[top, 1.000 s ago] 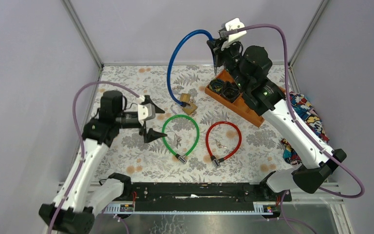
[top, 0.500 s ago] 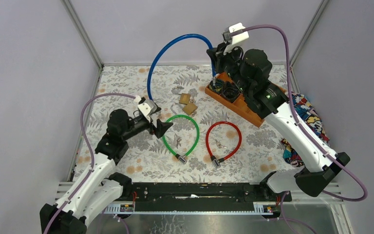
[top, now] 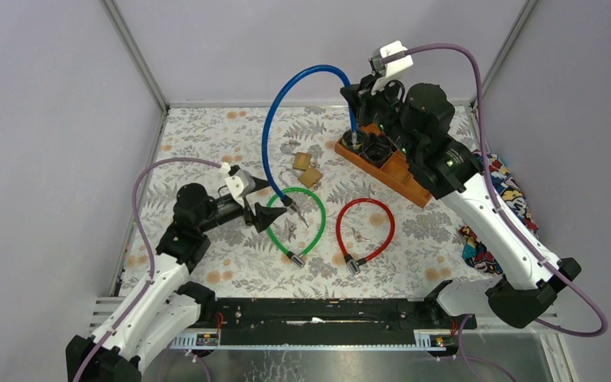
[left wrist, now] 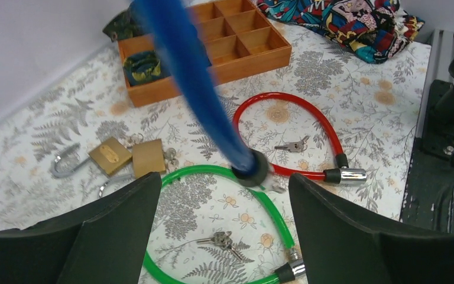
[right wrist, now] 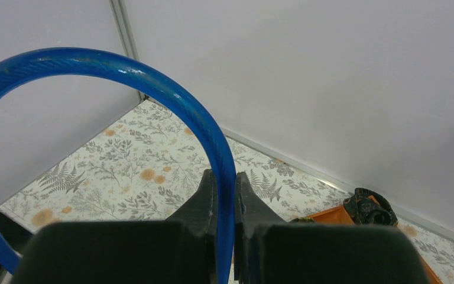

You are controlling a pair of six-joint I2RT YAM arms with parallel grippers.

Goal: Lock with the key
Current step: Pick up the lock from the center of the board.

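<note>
The right gripper (right wrist: 224, 195) pinches the blue cable lock (top: 286, 91); the left gripper (left wrist: 224, 183) gapes wide near its free end.

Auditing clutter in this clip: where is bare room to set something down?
Free: the far-left corner of the floral tabletop, beyond the left gripper; also the patch between the red cable lock loop and the colourful patterned cloth. Crowded: the middle, around the green cable lock loop and brass padlocks.
</note>
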